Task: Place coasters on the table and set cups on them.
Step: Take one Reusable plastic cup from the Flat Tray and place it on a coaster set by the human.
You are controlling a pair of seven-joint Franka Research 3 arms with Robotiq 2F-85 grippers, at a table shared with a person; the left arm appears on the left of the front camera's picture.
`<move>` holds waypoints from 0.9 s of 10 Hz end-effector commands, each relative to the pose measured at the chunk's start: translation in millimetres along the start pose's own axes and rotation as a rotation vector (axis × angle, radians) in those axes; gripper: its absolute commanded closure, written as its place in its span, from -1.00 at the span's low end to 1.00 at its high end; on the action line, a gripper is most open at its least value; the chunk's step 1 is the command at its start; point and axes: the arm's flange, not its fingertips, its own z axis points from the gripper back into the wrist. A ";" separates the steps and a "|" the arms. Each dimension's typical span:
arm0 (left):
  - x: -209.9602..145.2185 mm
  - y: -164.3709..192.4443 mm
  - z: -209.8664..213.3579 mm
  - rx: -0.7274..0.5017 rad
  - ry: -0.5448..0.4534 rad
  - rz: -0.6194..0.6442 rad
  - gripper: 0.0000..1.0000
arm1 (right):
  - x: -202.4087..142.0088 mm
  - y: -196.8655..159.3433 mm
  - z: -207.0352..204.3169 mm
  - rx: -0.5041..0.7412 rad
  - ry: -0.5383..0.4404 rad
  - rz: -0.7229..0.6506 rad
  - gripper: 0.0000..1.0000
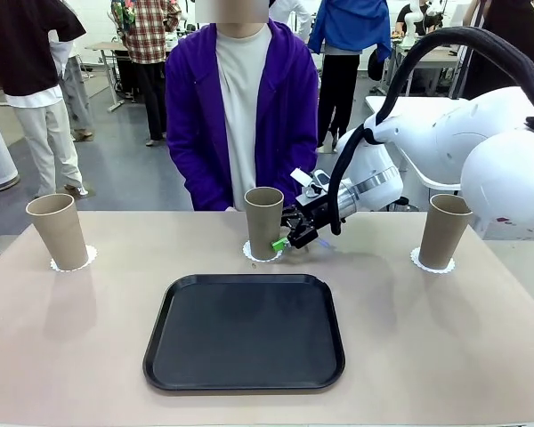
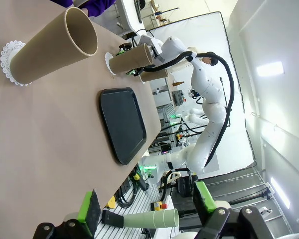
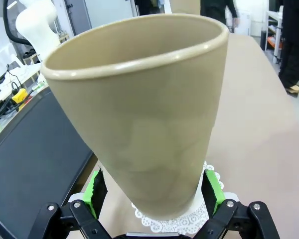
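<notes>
Three khaki cups stand upright on the beige table (image 1: 89, 338), each on a white lacy coaster: the left cup (image 1: 58, 231) on a coaster (image 1: 76, 261), the middle cup (image 1: 263, 222) on a coaster (image 1: 248, 253), the right cup (image 1: 445, 231) on a coaster (image 1: 430, 264). My right gripper (image 1: 289, 236) reaches in from the right, open, its jaws on either side of the middle cup's base. In the right wrist view that cup (image 3: 144, 114) rises between the green pads (image 3: 213, 191) over its coaster (image 3: 182, 221). My left gripper (image 2: 144, 209) is open and holds nothing, well back from the left cup (image 2: 50, 47).
A black square tray (image 1: 245, 331) lies at the table's front middle, also seen as the tray (image 2: 122, 124) in the left wrist view. A person in a purple jacket (image 1: 191, 116) stands at the far edge behind the middle cup. Bare tabletop lies on both sides of the tray.
</notes>
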 end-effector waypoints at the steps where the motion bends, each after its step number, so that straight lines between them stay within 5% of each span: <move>1: 0.6 -2.4 1.2 -0.007 -0.007 -0.002 -1.00 | 6.0 9.7 3.9 -0.017 0.073 -0.038 -1.00; 5: 0.6 -2.4 1.2 -0.007 -0.007 -0.002 -1.00 | 50.6 45.5 40.6 -0.164 0.251 -0.149 -1.00; 9: 0.6 -2.4 1.2 -0.007 -0.007 -0.002 -1.00 | 138.2 111.9 49.1 -0.399 0.335 -0.524 -1.00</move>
